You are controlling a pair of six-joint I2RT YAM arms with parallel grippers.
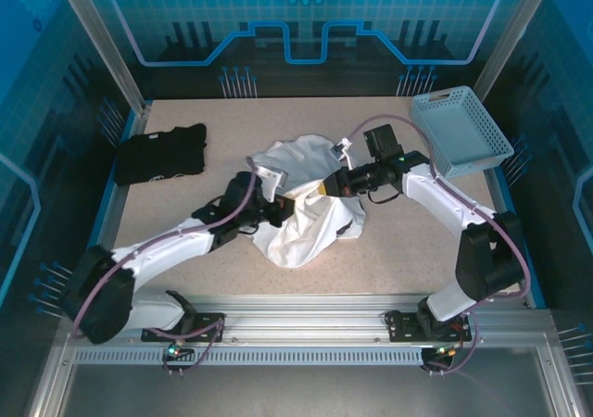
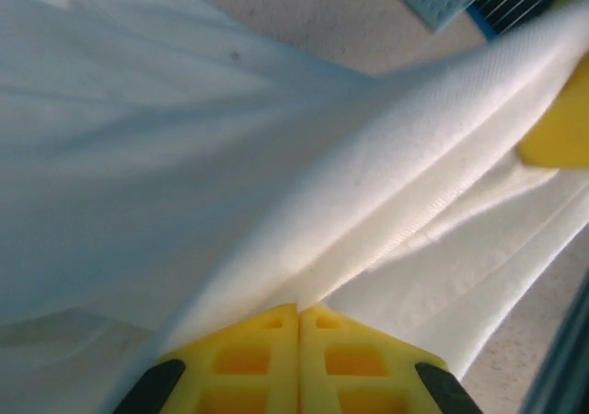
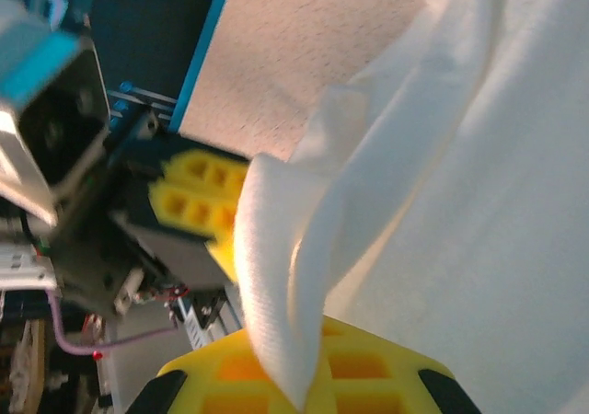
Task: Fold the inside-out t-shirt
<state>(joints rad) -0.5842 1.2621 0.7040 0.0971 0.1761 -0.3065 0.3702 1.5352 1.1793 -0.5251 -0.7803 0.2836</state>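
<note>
The large white cloth inside-out t-shirt (image 1: pixel 310 218) lies crumpled in a loose heap at the middle of the speckled beige table (image 1: pixel 398 250), with one lobe spread toward the far edge and a wider one sagging toward the near edge. Its outline is uneven and no straight hem lies flat. A ridge of cloth is drawn up between the two arms at the heap's centre.

The left gripper (image 1: pixel 281 209) reaches in from the near left. In the left wrist view its yellow fingers (image 2: pixel 267 345) are pressed together on a thick fold of the shirt, and a stitched edge runs just beyond them. The right gripper (image 1: pixel 321 189) comes in from the right, close beside the left one. In the right wrist view a rolled edge of cloth drops between its yellow fingers (image 3: pixel 368 368), which are clamped on it.

A black folded cloth garment (image 1: pixel 159 153) lies by the left edge near the far left corner, well apart from the shirt, with bare table between them. A light blue slotted plastic basket (image 1: pixel 460 132) sits at the far right corner. Bare surface runs along the near edge and to the right of the heap under the right arm.
</note>
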